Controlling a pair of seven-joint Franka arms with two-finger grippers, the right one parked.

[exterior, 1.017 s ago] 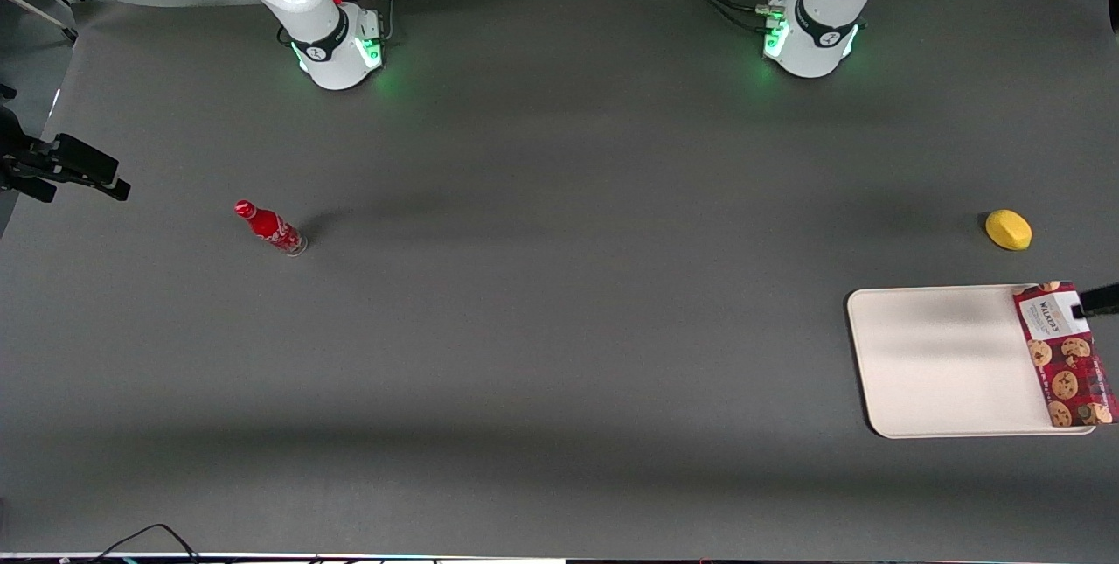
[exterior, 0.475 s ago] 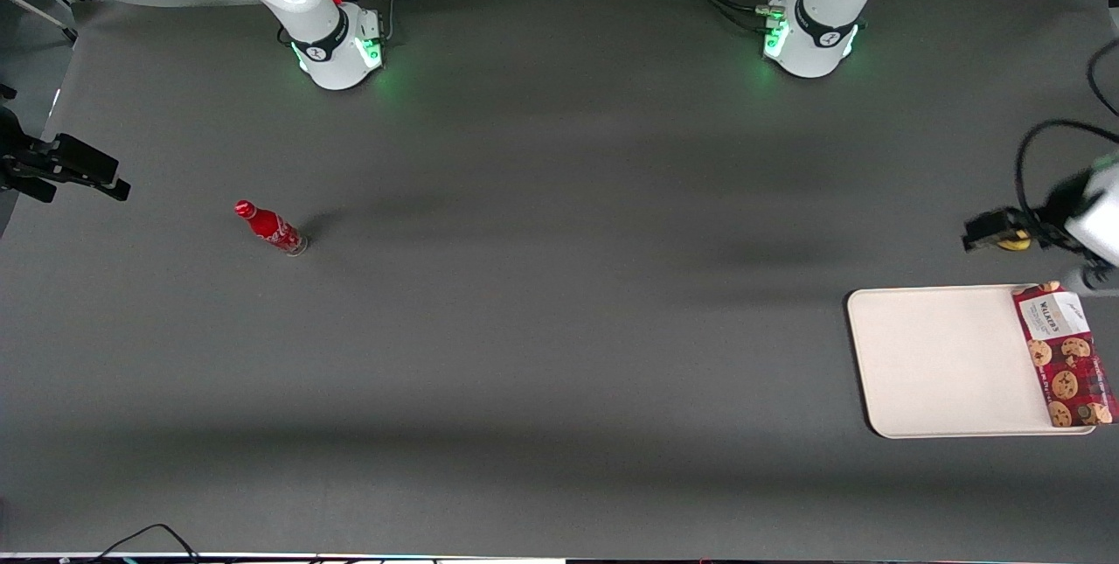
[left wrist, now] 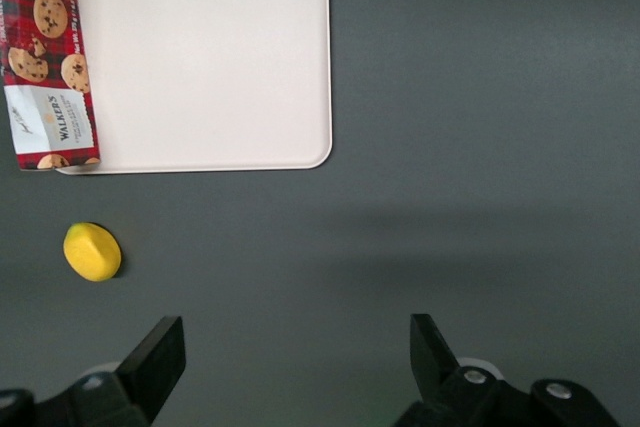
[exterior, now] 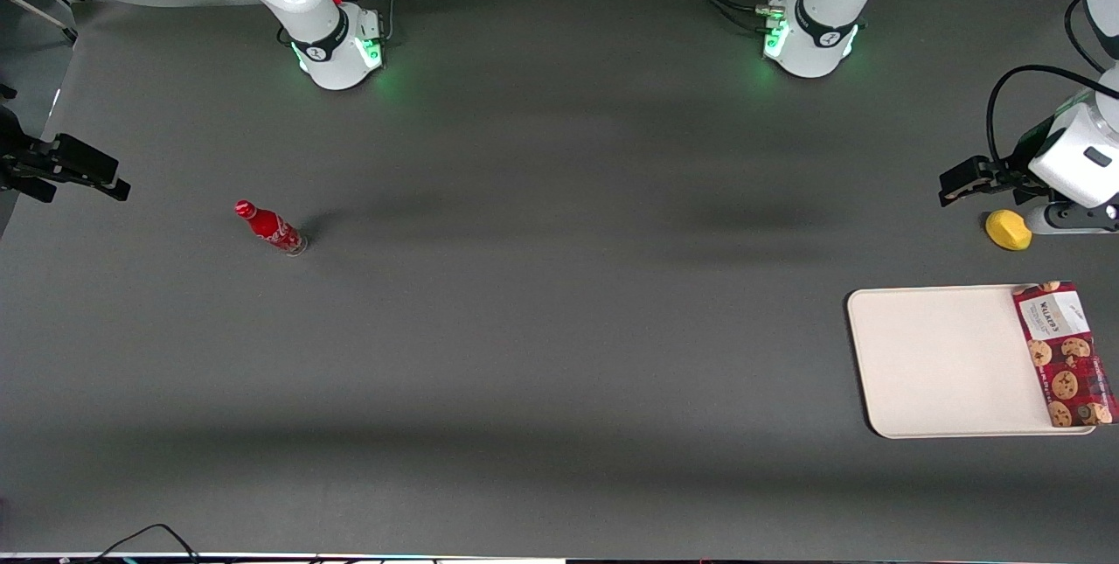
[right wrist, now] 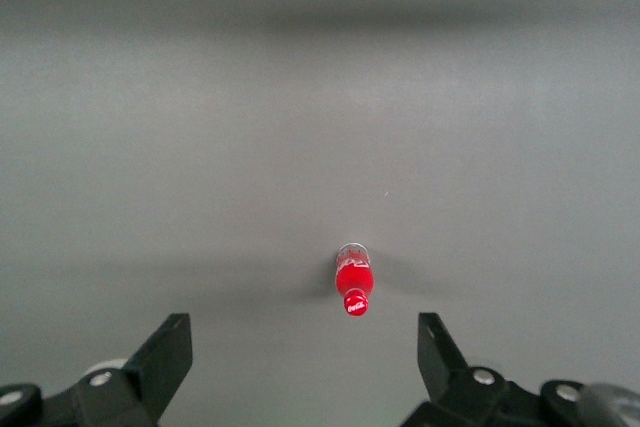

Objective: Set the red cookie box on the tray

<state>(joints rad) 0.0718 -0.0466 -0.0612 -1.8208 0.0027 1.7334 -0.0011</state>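
The red cookie box (exterior: 1064, 355) is found lying flat on the tray (exterior: 944, 361), along the tray's short edge toward the working arm's end of the table, label end farther from the front camera. The gripper (left wrist: 296, 359) is held above bare table, empty, fingers spread wide. A yellow lemon-like object (exterior: 1008, 229) lies near the tray. A red bottle (exterior: 269, 227) stands toward the parked arm's end.
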